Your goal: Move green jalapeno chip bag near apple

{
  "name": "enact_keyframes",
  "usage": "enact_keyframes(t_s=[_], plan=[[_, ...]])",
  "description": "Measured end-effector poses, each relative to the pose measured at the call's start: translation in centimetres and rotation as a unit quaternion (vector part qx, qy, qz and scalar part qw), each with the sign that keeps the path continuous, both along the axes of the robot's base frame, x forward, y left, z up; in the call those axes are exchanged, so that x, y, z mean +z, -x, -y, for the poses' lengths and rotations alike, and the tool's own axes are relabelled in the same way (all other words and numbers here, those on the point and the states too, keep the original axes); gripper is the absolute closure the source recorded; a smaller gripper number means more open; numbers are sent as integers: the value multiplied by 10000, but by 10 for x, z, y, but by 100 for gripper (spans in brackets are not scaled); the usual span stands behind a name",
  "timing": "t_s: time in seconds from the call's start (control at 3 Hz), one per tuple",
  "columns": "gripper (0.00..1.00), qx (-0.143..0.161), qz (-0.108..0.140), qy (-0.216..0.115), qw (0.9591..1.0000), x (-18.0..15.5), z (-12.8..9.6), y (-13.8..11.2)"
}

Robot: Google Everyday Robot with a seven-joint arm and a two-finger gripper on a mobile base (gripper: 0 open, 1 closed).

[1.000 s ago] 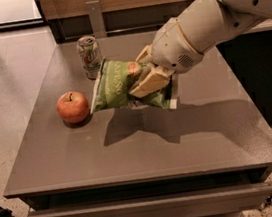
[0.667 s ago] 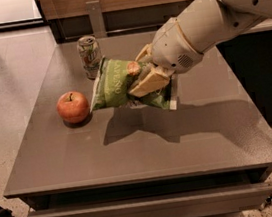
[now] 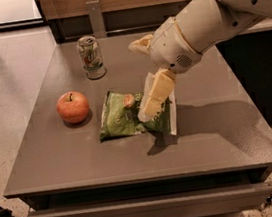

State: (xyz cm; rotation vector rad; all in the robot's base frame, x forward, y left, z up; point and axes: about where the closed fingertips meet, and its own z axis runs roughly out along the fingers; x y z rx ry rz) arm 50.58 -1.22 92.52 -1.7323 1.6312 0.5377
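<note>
The green jalapeno chip bag (image 3: 123, 116) lies flat on the grey table (image 3: 211, 140), just right of the red-orange apple (image 3: 72, 107), with a small gap between them. My gripper (image 3: 140, 79) hangs over the bag's right end with its jaws spread wide. One cream finger (image 3: 154, 95) points down onto the bag's right part, the other finger (image 3: 139, 44) sticks out up and to the left. The bag's white edge shows on its right side, partly hidden by the lower finger.
A green-and-white soda can (image 3: 91, 57) stands upright behind the apple near the table's back edge. A wooden wall and a metal post (image 3: 95, 17) stand behind the table. A dark cabinet is to the right.
The bag was held up in the half-open gripper; now it lies flat on the table beside the apple. The gripper has opened and let it go.
</note>
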Motion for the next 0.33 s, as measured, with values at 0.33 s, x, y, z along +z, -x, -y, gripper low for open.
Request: enact_keyframes(t_s=[0.33], plan=[[0, 0, 0, 0, 10000, 0, 0, 0]])
